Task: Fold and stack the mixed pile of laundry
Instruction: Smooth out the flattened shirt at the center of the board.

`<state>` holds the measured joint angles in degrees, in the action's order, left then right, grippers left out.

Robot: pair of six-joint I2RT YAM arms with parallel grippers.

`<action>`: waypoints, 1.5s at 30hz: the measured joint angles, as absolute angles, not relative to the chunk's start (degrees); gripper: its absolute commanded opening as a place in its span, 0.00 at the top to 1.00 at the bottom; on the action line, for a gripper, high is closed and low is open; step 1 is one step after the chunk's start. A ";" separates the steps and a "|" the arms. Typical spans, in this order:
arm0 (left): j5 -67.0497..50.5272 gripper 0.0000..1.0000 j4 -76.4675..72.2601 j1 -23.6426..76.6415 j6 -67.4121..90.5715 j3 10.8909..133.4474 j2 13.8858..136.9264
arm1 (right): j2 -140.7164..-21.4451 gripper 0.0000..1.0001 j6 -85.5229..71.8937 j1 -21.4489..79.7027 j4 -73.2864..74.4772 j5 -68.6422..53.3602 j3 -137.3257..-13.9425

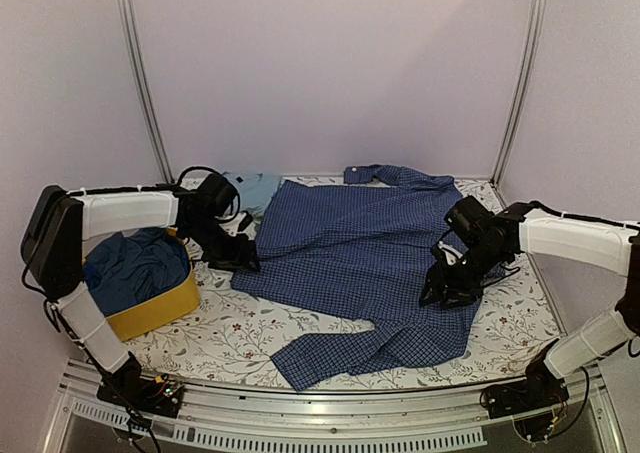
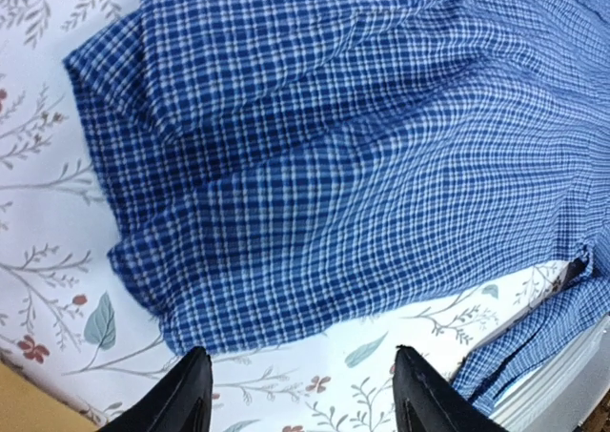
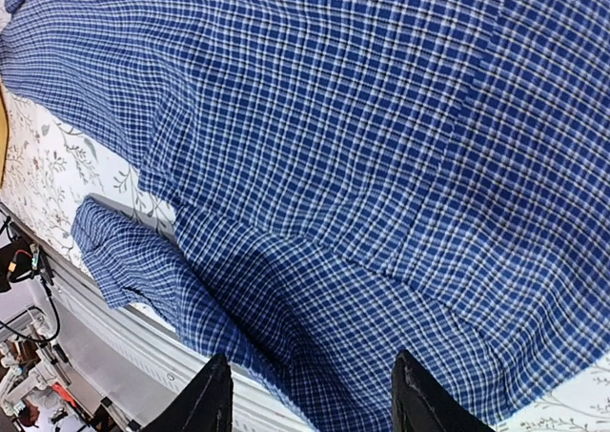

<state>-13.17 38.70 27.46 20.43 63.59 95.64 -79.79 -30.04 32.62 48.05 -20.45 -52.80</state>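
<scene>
Checked shirt [image 1: 350, 253]: thin woven cloth in a navy-and-white grid, spread mostly flat with soft ripples across the middle of the tabletop [image 1: 250, 338]; one sleeve lies bent along its near edge.
Tabletop: white cover printed with leafy sprigs.
Left pincer [image 2: 300, 356]: black fingers apart, gripping nothing, at the shirt's left hem.
Right pincer [image 3: 310, 360]: fingers apart, empty, over the shirt's right side.
Light blue T-shirt [image 1: 255, 188]: folded, behind the shirt's left corner.
Dark blue clothes [image 1: 135, 263]: bunched in a yellow fabric basket [image 1: 165, 311], left of the shirt.
</scene>
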 measured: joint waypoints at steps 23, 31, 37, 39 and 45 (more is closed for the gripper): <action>-15.53 0.31 45.50 34.20 23.16 53.49 91.79 | -68.79 0.42 -32.40 21.71 49.12 -30.83 -31.03; -12.10 0.29 44.97 27.05 19.14 82.70 98.63 | -70.89 0.40 -29.41 18.13 53.41 -26.70 -48.49; -10.94 0.32 40.99 25.56 15.18 105.03 118.83 | -80.14 0.39 -24.73 15.70 50.24 -21.71 -56.93; -11.16 0.34 40.01 25.61 14.66 109.62 125.10 | -83.99 0.39 -23.44 13.93 49.17 -20.16 -57.63; -11.62 0.44 39.64 25.87 14.15 121.03 139.90 | -93.34 0.40 -19.86 7.79 45.93 -17.61 -60.64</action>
